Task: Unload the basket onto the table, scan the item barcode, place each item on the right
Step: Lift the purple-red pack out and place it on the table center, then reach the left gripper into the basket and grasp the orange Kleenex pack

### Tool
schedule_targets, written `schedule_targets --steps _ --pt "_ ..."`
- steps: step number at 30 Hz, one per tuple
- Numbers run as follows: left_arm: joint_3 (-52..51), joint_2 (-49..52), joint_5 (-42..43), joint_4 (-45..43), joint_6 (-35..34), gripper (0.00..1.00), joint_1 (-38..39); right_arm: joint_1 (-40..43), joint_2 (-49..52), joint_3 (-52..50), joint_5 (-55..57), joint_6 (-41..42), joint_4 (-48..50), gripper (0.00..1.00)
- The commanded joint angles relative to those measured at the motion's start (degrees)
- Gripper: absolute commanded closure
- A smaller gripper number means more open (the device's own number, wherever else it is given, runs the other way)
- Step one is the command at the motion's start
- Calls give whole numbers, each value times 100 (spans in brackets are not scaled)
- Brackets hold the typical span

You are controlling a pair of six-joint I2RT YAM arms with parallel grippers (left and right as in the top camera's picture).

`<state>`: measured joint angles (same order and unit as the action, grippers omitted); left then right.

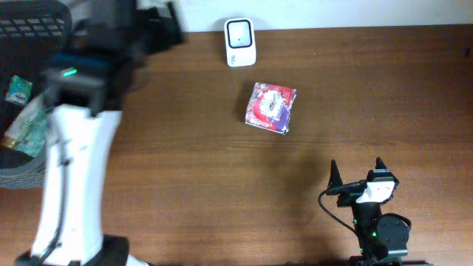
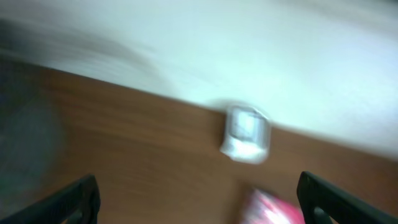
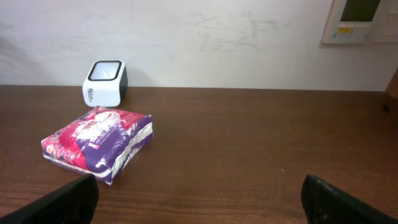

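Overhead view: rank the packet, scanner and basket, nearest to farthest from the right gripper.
1. Packet, table centre, up-left of the right gripper.
2. Scanner, far edge, beyond the packet.
3. Basket, far left edge.

the table (image 3: 261,149) is dark wood, smooth with faint sheen. the packet (image 3: 98,144) is glossy crinkled plastic, the scanner (image 3: 104,86) smooth white plastic.

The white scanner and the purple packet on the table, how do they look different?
The scanner is plain white with a dark window; the packet is printed red, purple and white. The scanner stands upright by the wall; the packet lies flat, farther out. Both rest on the table.
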<state>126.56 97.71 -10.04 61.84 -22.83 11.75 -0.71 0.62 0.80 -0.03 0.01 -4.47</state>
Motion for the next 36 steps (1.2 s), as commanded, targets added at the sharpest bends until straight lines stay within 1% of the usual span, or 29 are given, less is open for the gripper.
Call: schedule_targets --steps 1,3,5,8,11,12,13,14,15,16,17,19,20,21,22,23,24,25,26,29,31,34,36 --pt "37 -323 -785 149 284 1 -1259 39 -31 -48 31 22 -13 1" --pt "22 -269 -776 313 282 1 -2124 39 -31 -48 31 22 -13 1" --pt "22 -52 -774 485 282 1 -2787 39 -31 -48 31 22 -13 1" --pt "22 299 -557 636 284 1 -3517 39 -31 -48 31 22 -13 1" --pt "22 664 -457 883 286 1 -3939 39 -31 -48 28 22 -13 1" --pt "22 826 -457 1005 304 5 -4063 39 -31 -48 31 22 -13 1" --pt "22 1056 -455 1187 304 13 -4227 39 -31 -48 28 22 -13 1" --pt "22 1182 -461 1298 304 26 -4301 39 -31 -48 31 22 -13 1" --pt "22 1401 -483 1502 350 29 -4400 39 -31 -48 31 22 -13 1" --pt "22 1593 -476 1655 514 26 -4457 39 -31 -48 31 22 -13 1" --pt "22 1816 -479 1788 793 25 -4494 39 -31 -48 31 22 -13 1" --pt "22 2116 -479 1926 1099 24 -4531 39 -31 -48 31 22 -13 1" --pt "22 2243 -483 1982 1102 21 -4538 39 -31 -48 28 22 -13 1" --pt "22 2420 -476 2070 1252 20 -4535 39 -31 -48 28 22 -13 1" --pt "17 2586 -479 2129 1574 20 -4535 39 -31 -48 28 22 -13 1" --pt "17 2708 -479 2162 1744 21 -4535 39 -31 -48 28 22 -13 1" --pt "11 2802 -476 2168 1779 24 -4538 39 -31 -48 28 22 -13 1" --pt "9 2881 -476 2162 1781 28 -4535 39 -31 -48 31 22 -13 1" --pt "7 2927 -476 2133 1812 30 -4535 39 -31 -48 28 22 -13 1" --pt "7 3071 -474 1958 1893 29 -4535 39 -31 -48 31 22 -13 1" --pt "7 3239 -409 1930 2127 30 -4542 39 -31 -48 28 22 -13 1" --pt "7 3563 -247 1860 2229 29 -4538 39 -31 -48 28 22 -13 1" --pt "4 3742 -20 1869 2557 27 -4535 39 -31 -48 31 22 -13 1"
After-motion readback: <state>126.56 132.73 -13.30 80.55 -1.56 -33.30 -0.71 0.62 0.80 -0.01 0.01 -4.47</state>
